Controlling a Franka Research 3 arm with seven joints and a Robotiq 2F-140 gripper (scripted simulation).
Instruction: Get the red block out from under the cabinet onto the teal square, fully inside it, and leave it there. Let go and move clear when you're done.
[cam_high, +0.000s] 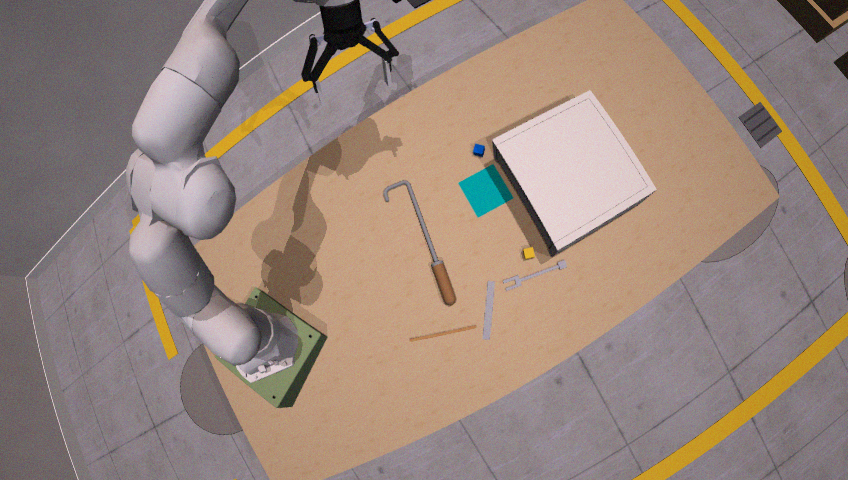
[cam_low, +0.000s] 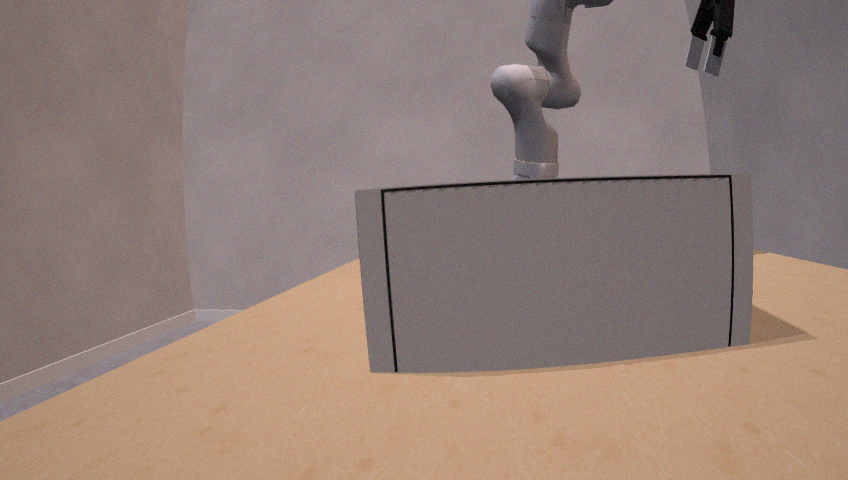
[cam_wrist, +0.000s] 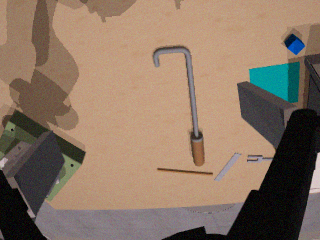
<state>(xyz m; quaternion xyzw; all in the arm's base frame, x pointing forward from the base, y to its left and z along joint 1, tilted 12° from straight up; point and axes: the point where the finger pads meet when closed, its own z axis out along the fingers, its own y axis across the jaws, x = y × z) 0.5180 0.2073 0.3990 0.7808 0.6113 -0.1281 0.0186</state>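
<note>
Cabinet (cam_low: 553, 273) fills the exterior view, its blank panel closest to that lens and hiding most of the table (cam_high: 368, 386) behind it; the red block is not visible in any view and presumably sits in the shadowed gap beneath the cabinet. From above, the cabinet top lies at 2 o'clock from table centre, and the teal square (cam_high: 484, 190) touches its open side, partly in its shadow, so a block raked out should land on it directly. At centre lies the hook tool (cam_high: 419, 234), hooked end toward 11 o'clock and wooden handle toward 5 o'clock; it is probably intended as the reach extender, since the gap looks too low for the arm. Gripper (cam_high: 351, 62) hangs high at 12 o'clock beyond the table edge, fingers fully spread and carrying nothing. Only the top view shows the yellow cube (cam_high: 528, 253); both it and the wrist view show the fork tool (cam_high: 533, 275), flat bar (cam_high: 488, 309) and thin stick (cam_high: 442, 333) near 5 o'clock. Top and wrist views both show the blue cube (cam_wrist: 294, 44); the wrist view adds the green base plate (cam_wrist: 70, 160) at 8 o'clock.
</note>
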